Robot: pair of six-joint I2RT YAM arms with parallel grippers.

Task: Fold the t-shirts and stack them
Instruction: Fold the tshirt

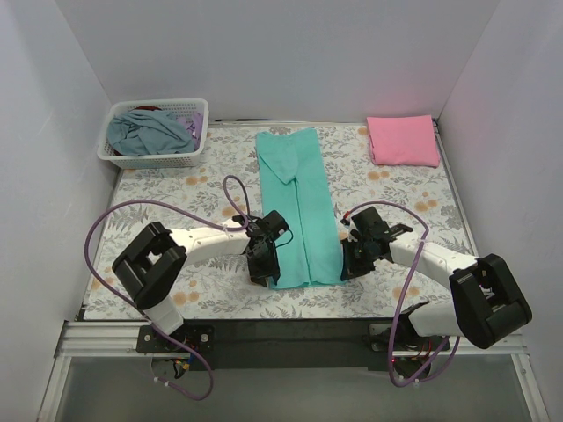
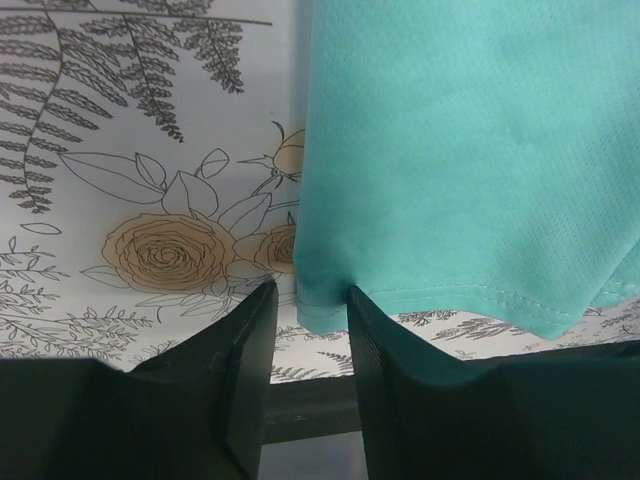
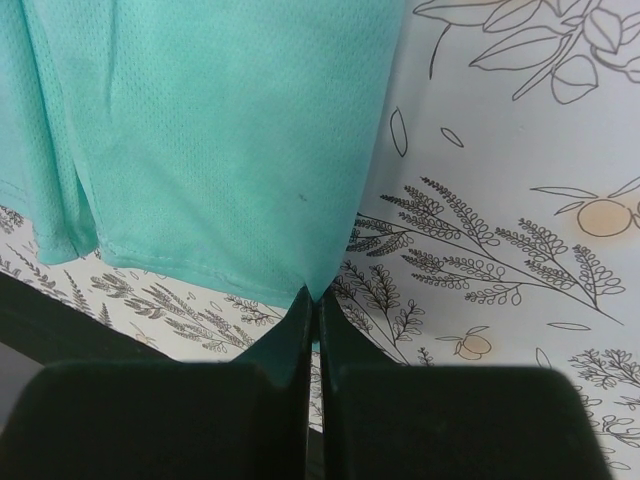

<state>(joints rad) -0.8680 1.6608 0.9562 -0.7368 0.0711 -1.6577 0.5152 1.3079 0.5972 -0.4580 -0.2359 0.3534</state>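
Note:
A teal-green t-shirt point(image 1: 299, 211) lies as a long narrow strip down the middle of the table. My left gripper point(image 1: 262, 271) is at its near left corner. In the left wrist view the jaws of that gripper point(image 2: 310, 295) stand apart, and the hemmed corner of the teal cloth point(image 2: 470, 150) hangs between them. My right gripper point(image 1: 350, 264) is at the near right corner. The right wrist view shows this gripper point(image 3: 313, 295) shut on a pinch of the teal shirt's point(image 3: 220, 130) corner. A folded pink t-shirt point(image 1: 403, 141) rests at the back right.
A white lattice basket point(image 1: 149, 159) with grey-blue and purple clothes stands at the back left. A floral cloth point(image 1: 158, 198) covers the table. White walls close in the left, right and back sides. The table's dark front rail point(image 1: 290, 334) runs just on the near side of the grippers.

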